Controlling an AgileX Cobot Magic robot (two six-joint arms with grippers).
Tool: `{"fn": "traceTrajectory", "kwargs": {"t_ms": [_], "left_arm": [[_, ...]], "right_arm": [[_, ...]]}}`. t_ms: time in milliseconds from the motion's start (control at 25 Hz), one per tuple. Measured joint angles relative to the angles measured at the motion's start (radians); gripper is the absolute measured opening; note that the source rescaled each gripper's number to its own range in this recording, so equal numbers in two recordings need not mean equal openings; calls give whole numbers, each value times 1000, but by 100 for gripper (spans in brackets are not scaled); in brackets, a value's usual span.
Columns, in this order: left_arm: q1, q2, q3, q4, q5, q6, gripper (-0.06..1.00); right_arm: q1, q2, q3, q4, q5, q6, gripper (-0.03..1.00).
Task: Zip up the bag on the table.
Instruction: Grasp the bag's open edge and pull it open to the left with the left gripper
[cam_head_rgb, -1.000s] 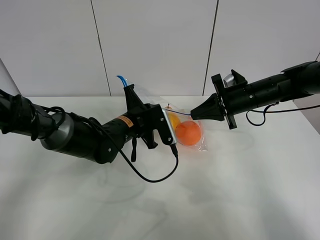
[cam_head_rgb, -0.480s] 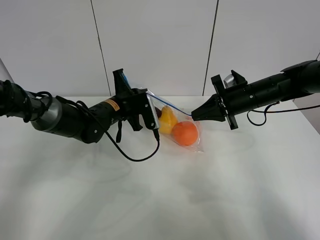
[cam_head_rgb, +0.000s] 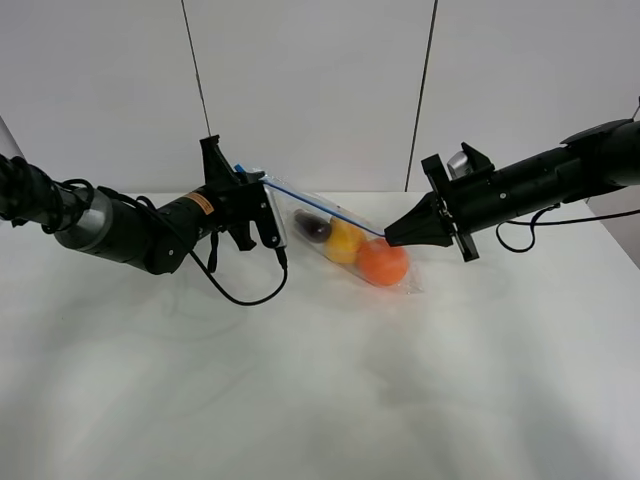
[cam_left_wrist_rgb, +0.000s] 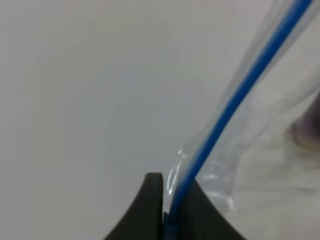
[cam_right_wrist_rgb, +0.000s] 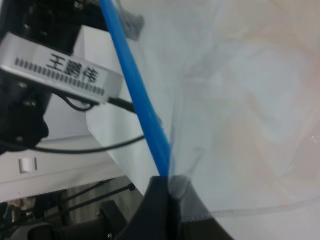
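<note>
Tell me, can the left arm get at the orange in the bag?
Probably not: the left pincer is shut on the bag, at its zipper strip, and the orange sits inside the plastic at the far end, by the right pincer.

The dark vegetable in the bag is a blurred smudge, cut off at the left wrist view's edge.

We are seeing bright, even, diffuse light in the ext. high view. The white table is carrying only faint, soft-edged shadows, and the img is staying sharp across the frame. Both wrist views are reading soft. At close range the bag is blurring in the left wrist view. In the right wrist view its clear film is washing out pale.
</note>
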Motion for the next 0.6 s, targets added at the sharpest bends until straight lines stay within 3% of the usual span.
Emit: {"fn": "traceTrajectory", "kwargs": {"t_ms": [600], "left_arm": [[87,0,-35,46,-2,4,0]], "right_arm": [[1,-34,-2,-40,-1,22,0]]}}
